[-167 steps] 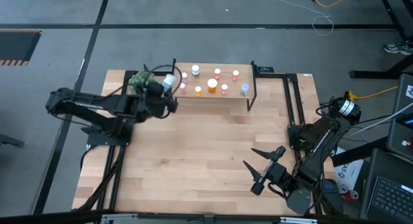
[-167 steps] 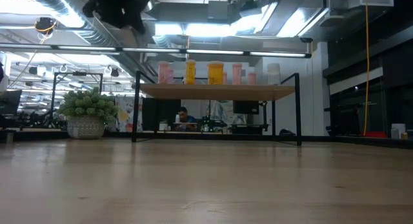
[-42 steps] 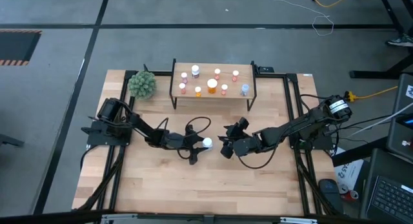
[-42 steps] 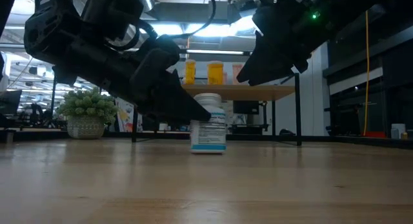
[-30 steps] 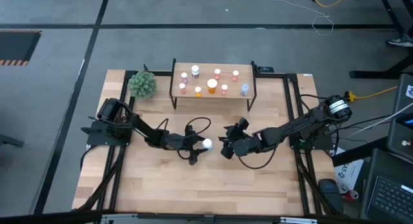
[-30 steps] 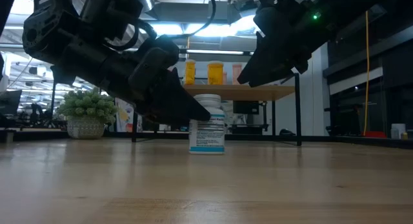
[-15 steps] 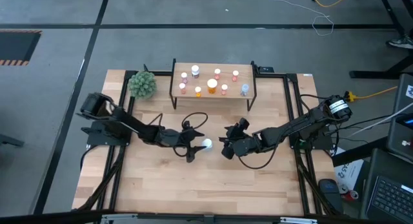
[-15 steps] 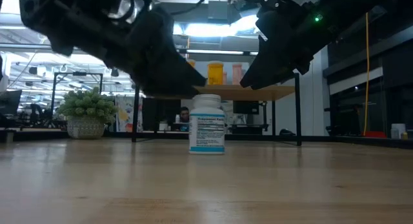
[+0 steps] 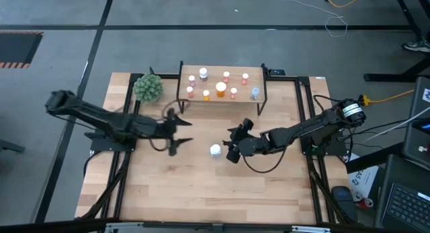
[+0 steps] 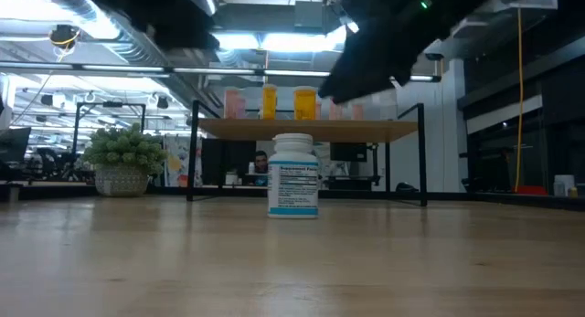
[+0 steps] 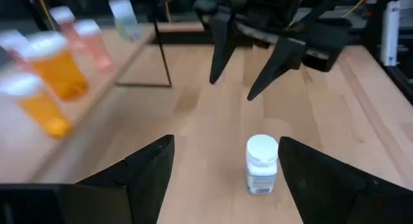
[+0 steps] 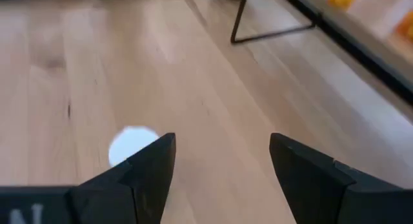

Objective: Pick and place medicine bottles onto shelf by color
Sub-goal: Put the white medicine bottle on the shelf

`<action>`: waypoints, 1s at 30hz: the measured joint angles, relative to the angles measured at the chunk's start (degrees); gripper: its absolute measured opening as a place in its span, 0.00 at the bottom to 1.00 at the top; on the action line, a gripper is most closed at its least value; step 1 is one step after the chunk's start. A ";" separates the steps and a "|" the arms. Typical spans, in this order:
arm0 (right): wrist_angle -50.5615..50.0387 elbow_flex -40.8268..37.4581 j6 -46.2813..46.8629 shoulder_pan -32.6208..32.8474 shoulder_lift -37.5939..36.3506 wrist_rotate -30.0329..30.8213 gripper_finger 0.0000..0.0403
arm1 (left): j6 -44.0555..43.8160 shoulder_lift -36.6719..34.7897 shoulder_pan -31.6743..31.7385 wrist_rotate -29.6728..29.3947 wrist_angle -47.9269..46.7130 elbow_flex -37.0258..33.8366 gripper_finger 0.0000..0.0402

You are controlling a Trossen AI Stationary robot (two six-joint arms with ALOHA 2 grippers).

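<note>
You've got one white bottle (image 9: pixel 215 150) standing alone mid-table, touching neither gripper. Nine bottles (image 9: pixel 221 90) sit on the shelf (image 9: pixel 213 99). Left gripper (image 9: pixel 176 131) spread apart, well left of it; right gripper (image 9: pixel 232 143) spread apart, just beside it.

Grey floor (image 9: pixel 201 31) with dark seams surrounds the light-wood surface (image 9: pixel 201 193); ceiling light strips (image 10: pixel 274 43) and ducting (image 10: pixel 119 38) run overhead.
</note>
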 joint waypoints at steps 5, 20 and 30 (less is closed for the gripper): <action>-0.03 2.97 -3.27 -0.90 0.00 0.04 0.63 | -0.54 -11.69 -0.44 0.06 -7.69 0.00 0.68; -0.19 6.19 -7.84 -3.79 0.00 -6.02 0.63 | -8.44 -36.37 -0.37 2.91 -15.50 -13.36 0.68; -2.98 10.44 -11.71 -6.60 1.16 -20.90 0.63 | -5.09 -55.34 1.03 7.57 -8.94 -25.73 0.68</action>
